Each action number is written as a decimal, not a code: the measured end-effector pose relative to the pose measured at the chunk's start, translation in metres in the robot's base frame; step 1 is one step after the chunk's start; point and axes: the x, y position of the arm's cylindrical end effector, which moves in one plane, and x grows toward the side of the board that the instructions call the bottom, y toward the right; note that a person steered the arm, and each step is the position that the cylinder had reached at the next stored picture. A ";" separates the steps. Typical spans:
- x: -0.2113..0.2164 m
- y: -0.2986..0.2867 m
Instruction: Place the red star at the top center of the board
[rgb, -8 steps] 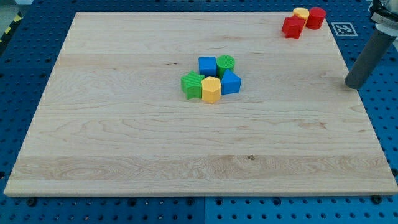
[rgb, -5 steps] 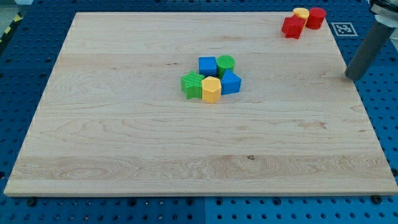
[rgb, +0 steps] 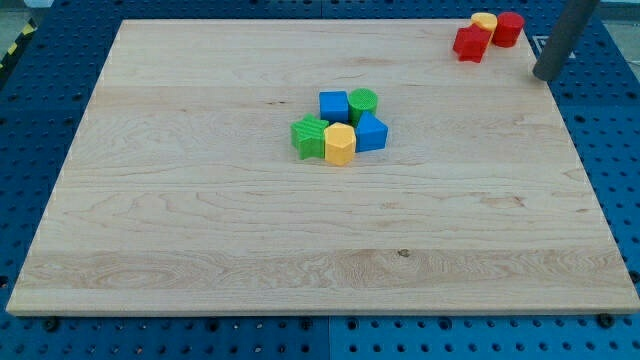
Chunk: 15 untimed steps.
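Note:
The red star (rgb: 471, 43) lies at the board's top right corner, touching a yellow block (rgb: 484, 22) and a red cylinder (rgb: 508, 28) just above and right of it. My tip (rgb: 545, 75) is at the board's right edge, to the right of and slightly below the red star, a short gap away. It touches no block.
A cluster sits near the board's middle: a blue cube (rgb: 333, 105), a green cylinder (rgb: 363, 102), a blue block (rgb: 371, 132), a yellow hexagon block (rgb: 340, 144) and a green star (rgb: 309, 136). The wooden board (rgb: 200, 220) lies on a blue pegboard surface.
My tip has moved toward the view's top and slightly left along the board's right edge, closer to the red star group. No block has moved.

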 end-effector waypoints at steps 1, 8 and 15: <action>-0.011 -0.011; -0.046 -0.075; -0.075 -0.138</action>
